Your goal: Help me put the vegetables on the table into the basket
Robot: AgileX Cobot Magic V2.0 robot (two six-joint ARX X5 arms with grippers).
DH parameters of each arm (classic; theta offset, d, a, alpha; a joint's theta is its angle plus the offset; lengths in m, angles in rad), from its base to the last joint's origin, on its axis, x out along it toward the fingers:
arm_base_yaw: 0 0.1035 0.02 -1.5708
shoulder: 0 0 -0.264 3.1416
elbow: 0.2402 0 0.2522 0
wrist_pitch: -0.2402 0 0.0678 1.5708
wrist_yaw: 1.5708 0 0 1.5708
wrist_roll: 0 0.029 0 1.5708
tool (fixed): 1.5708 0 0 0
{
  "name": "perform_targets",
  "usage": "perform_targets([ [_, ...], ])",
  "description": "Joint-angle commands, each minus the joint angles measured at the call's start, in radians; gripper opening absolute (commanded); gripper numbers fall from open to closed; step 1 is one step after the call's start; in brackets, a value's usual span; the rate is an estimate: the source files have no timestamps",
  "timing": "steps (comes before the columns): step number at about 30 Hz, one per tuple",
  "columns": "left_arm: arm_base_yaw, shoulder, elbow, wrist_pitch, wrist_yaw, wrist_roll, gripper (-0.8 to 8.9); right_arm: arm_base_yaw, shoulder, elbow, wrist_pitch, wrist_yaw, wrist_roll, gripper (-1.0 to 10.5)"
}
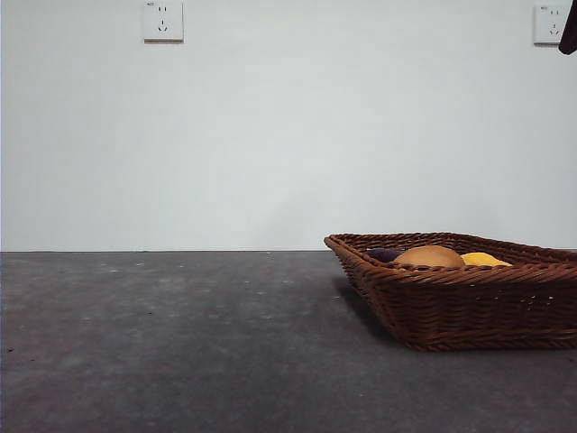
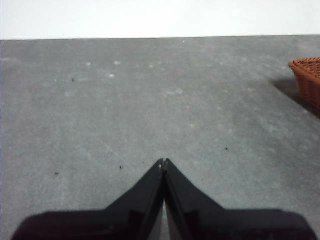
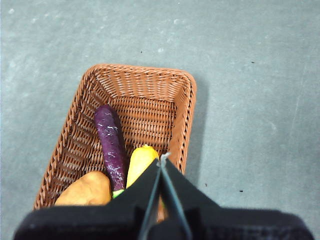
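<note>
The wicker basket (image 1: 469, 307) stands on the right of the dark grey table (image 1: 162, 343). From above, the right wrist view shows the basket (image 3: 145, 85) holding all three vegetables: a purple eggplant (image 3: 111, 142), a yellow bumpy vegetable (image 3: 140, 164) and a brown potato (image 3: 86, 189). In the front view only the potato (image 1: 430, 256), the yellow vegetable (image 1: 484, 260) and a sliver of the eggplant (image 1: 384, 254) rise above the rim. My right gripper (image 3: 162, 161) hangs shut high above the basket, holding nothing. My left gripper (image 2: 163, 162) is shut over bare table, with the basket's corner (image 2: 307, 77) far off to its side.
Two wall sockets (image 1: 162, 20) (image 1: 549, 23) sit on the white wall behind the table. A black arm tip (image 1: 569, 32) shows at the top right corner of the front view.
</note>
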Motion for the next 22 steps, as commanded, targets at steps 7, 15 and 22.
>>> perform_targets([
  [7, 0.003, 0.06, -0.009, 0.002, 0.0, -0.01, -0.04, 0.0, 0.003, -0.004, 0.005, 0.005, -0.008, 0.0],
  [15, 0.003, 0.122, -0.009, 0.002, 0.0, -0.009, -0.04, -0.002, -0.06, -0.008, 0.028, 0.049, -0.017, 0.0],
  [22, 0.003, 0.204, -0.008, 0.01, 0.0, -0.01, -0.04, -0.038, -0.48, -0.281, 0.32, 0.089, -0.004, 0.0],
])
